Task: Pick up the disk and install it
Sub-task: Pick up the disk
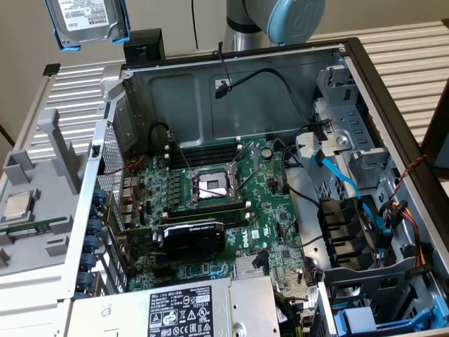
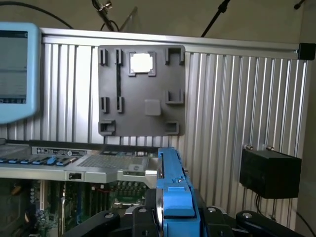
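Spanning the exterior view, the ribbed silver aluminium desk (image 1: 414,63) carries the open grey steel computer case (image 1: 182,98). The case's green motherboard (image 1: 224,189) lies bare at the centre. The grey power-supply box with a black-and-white label (image 1: 189,309) sits at six o'clock, and the grey metal drive cage (image 1: 351,147) at three o'clock. Outside the case, at nine o'clock, rests a grey plastic parts tray (image 1: 42,175). The rectangular silver-grey metal disk (image 1: 88,24), clipped in its blue plastic frame, hangs in the air at eleven o'clock, clear of both desk and case. In the wrist view the black gripper (image 2: 175,217) is clamped on that frame, a finger on each side of it. A small square silver processor chip (image 1: 17,205) lies on the tray. By the look of it the pick-up is done. The install is not, as the disk is well apart from the drive cage.
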Available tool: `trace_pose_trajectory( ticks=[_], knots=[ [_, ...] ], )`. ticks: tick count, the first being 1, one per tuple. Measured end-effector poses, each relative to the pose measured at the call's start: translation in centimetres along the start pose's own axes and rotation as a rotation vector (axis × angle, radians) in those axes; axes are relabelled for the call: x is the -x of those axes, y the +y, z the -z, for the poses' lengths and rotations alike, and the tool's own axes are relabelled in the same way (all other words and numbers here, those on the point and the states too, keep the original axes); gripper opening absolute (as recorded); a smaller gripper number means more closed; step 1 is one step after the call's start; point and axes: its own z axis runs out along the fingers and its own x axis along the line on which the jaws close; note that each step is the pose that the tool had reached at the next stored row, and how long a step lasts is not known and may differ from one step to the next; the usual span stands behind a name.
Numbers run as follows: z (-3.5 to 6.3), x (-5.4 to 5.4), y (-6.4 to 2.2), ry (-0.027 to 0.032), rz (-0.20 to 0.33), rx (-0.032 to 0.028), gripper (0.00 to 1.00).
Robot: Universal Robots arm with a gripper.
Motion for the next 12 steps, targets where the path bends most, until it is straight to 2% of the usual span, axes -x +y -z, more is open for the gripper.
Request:
trace_pose_trajectory(
  ticks=[8, 12],
  knots=[
    [-0.01, -1.2, -0.67, 0.0001, 0.0, 0.0, 0.37],
    [-0.01, -1.2, -0.67, 0.0, 0.0, -0.0006, 0.37]
  ],
)
